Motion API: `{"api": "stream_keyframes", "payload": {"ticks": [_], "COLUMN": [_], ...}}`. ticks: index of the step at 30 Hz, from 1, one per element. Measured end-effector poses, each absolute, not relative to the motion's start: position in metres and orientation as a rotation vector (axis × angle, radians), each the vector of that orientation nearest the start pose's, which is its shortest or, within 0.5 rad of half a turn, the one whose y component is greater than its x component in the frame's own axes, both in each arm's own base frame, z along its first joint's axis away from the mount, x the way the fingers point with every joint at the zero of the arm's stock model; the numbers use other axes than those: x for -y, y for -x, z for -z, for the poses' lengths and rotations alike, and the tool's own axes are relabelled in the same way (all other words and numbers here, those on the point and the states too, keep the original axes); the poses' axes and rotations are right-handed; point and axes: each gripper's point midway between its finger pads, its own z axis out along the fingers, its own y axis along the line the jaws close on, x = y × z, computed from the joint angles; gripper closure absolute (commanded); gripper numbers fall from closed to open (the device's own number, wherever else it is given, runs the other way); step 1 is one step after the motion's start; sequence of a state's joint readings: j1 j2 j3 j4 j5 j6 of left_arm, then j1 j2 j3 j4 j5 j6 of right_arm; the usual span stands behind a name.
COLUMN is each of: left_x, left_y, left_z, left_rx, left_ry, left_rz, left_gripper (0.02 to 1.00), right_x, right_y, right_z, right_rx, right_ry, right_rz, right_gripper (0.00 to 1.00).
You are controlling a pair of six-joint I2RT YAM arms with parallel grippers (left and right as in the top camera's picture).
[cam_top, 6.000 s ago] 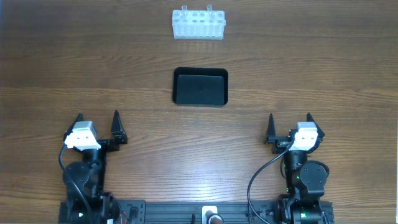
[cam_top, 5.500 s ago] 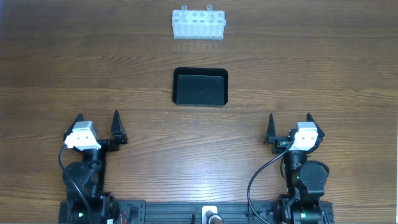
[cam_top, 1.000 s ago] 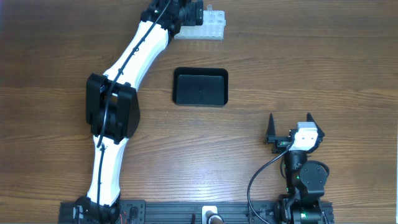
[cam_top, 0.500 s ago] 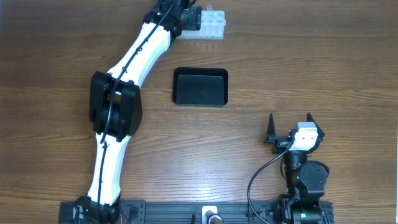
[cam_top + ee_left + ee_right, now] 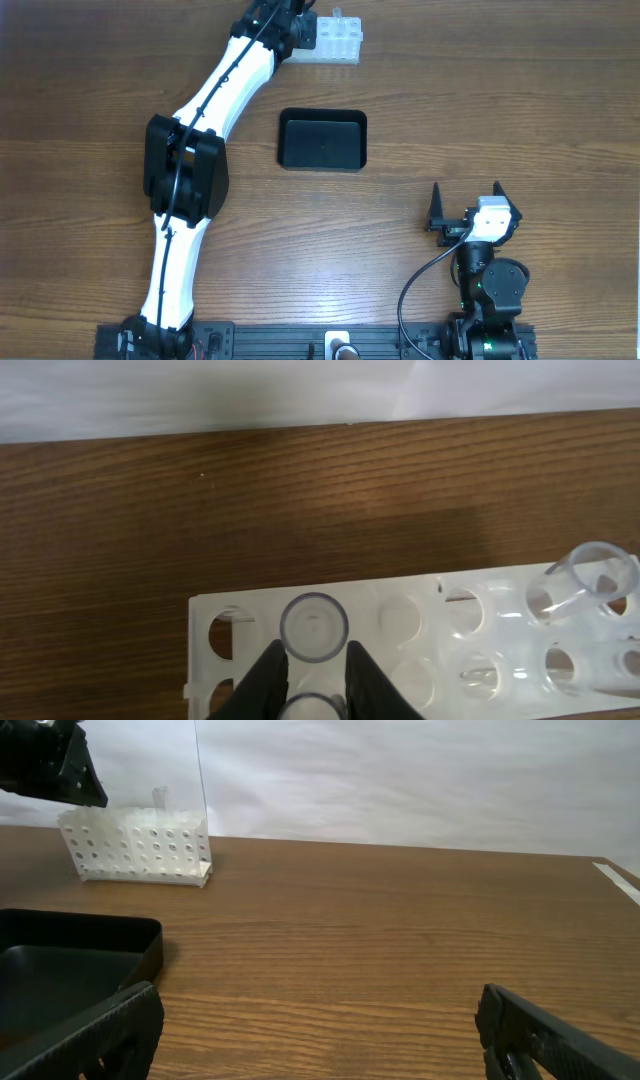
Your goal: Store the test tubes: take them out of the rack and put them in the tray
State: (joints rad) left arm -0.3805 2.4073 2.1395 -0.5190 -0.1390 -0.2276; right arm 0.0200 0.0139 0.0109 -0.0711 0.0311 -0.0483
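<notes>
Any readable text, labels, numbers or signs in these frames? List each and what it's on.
None: no word, number or sign can be read in any view.
rack: plain white, no label.
tray: plain black, no marking.
test tube between the left gripper fingers: clear, no print showing.

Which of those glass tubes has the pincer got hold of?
The upright tube at one end of the rack, clamped in the left pincer; the other tube leans at the opposite end.
</notes>
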Motion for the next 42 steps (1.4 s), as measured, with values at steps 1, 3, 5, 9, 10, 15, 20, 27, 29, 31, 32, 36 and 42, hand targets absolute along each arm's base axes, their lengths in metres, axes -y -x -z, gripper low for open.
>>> {"api": "stream_keyframes", "payload": {"ticks": [1,3,5,9,10,15,20,27,29,31,32,36,42], "left_x": [0.216,0.216,0.216,0.216,0.216,0.216,0.218,0.221,0.222,0.222,0.222,0.220,0.220], "left_y": [-0.604,-0.603,-0.603,-0.603,-0.603,-0.603,-0.602,-0.607,-0.609,-0.609,-0.609,-0.605,-0.599], "left_z": [-0.110,-0.111,-0.111,-0.111,-0.111,-0.111,-0.111,-0.134,-0.142,-0.145,-0.145,-0.146,-0.183], "left_rx": [-2.349,-2.348,-2.349,-2.349,-2.349,-2.349,-2.352,-2.321,-2.305,-2.302,-2.306,-2.318,-2.274], "left_ry": [-0.112,-0.114,-0.114,-0.114,-0.114,-0.114,-0.117,-0.115,-0.112,-0.112,-0.112,-0.115,-0.113], "left_rz": [0.135,0.135,0.135,0.135,0.135,0.135,0.135,0.147,0.153,0.154,0.153,0.148,0.166], "left_gripper": [0.893,0.912,0.921,0.934,0.936,0.954,0.980,0.980,0.982,0.980,0.982,0.980,0.980], "right_x": [0.000,0.000,0.000,0.000,0.000,0.000,0.000,0.000,0.000,0.000,0.000,0.000,0.000], "right_y": [-0.246,-0.246,-0.246,-0.246,-0.246,-0.246,-0.246,-0.246,-0.246,-0.246,-0.246,-0.246,-0.246], "right_z": [-0.158,-0.158,-0.158,-0.158,-0.158,-0.158,-0.158,-0.158,-0.158,-0.158,-0.158,-0.158,-0.158], "right_rx": [-1.645,-1.645,-1.645,-1.645,-1.645,-1.645,-1.645,-1.645,-1.645,-1.645,-1.645,-1.645,-1.645], "right_ry": [0.032,0.033,0.033,0.032,0.033,0.033,0.032,0.032,0.033,0.033,0.032,0.033,0.033], "right_rz": [0.047,0.048,0.047,0.047,0.048,0.047,0.047,0.047,0.048,0.047,0.047,0.047,0.048], "right_gripper": [0.009,0.009,0.009,0.007,0.007,0.007,0.009,0.007,0.009,0.007,0.007,0.009,0.007]}}
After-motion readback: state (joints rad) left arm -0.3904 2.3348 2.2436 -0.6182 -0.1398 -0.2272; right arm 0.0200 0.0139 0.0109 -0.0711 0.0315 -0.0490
